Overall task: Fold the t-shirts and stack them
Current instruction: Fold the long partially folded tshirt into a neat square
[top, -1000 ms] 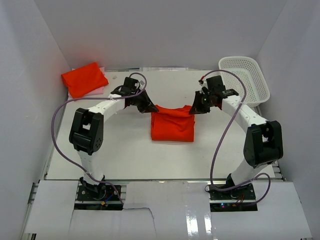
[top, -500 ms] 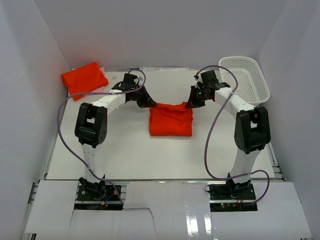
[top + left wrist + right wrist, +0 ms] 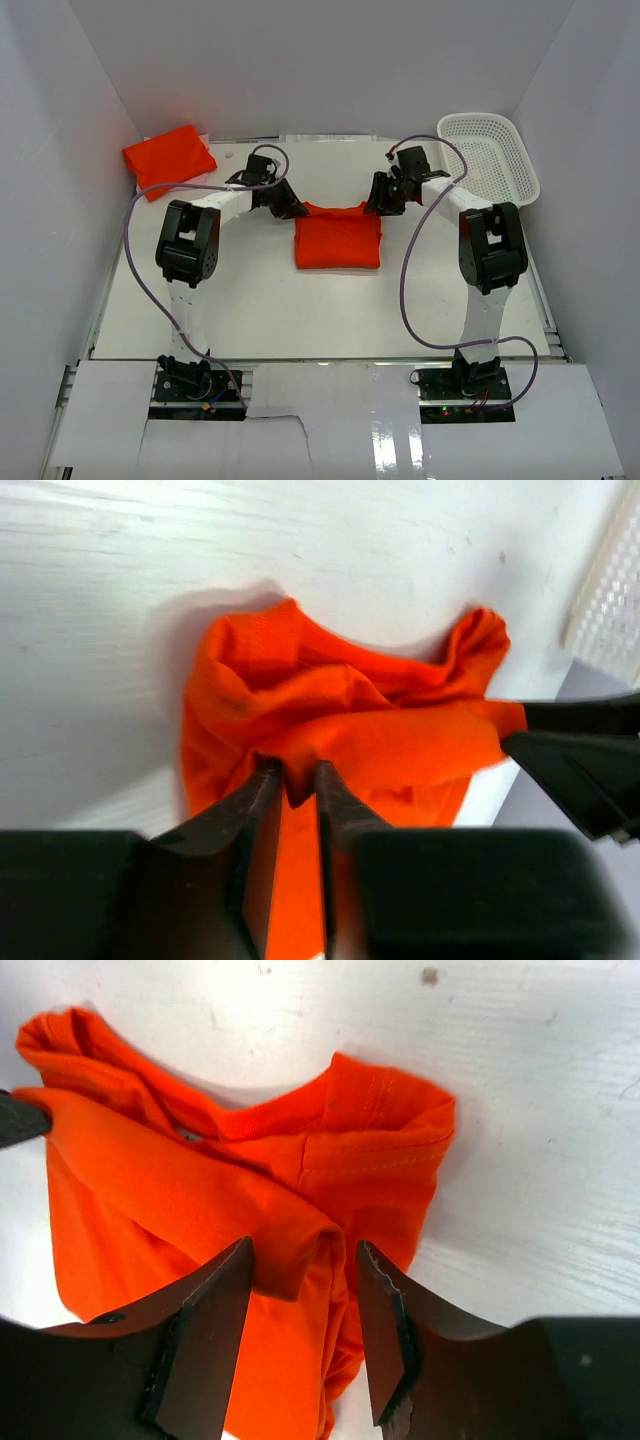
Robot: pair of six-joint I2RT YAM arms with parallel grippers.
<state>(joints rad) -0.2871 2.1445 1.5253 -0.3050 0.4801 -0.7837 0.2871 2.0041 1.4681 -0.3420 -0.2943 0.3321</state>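
Top external view: one folded t-shirt (image 3: 338,240) is seen lying as a rough rectangle on the white table (image 3: 250,300), about mid-width and somewhat toward the far side. Its far edge is rumpled and sags between two raised corners. At the far-left corner the left gripper (image 3: 292,775) is set low against the cloth. Its jaws are parted only by a narrow slot, and a small peak of orange fabric is drawn up into that slot, touching both inner faces. More of the shirt can be seen through the gap below, but how firmly that peak is pressed cannot be told from the left wrist view. At the far-right corner the right gripper (image 3: 303,1248) is spread far wider, roughly half open. A thick rolled fold of the shirt lies between its fingers, brushing one of them, while a strip of shadowed cloth is left beside the other — nothing is clamped there. A second t-shirt (image 3: 168,158), also folded, is placed in the far-left corner of the table, well apart from the first. A white mesh basket (image 3: 495,155) is seen in the far-right corner, beside the right wall and clear of both shirts.
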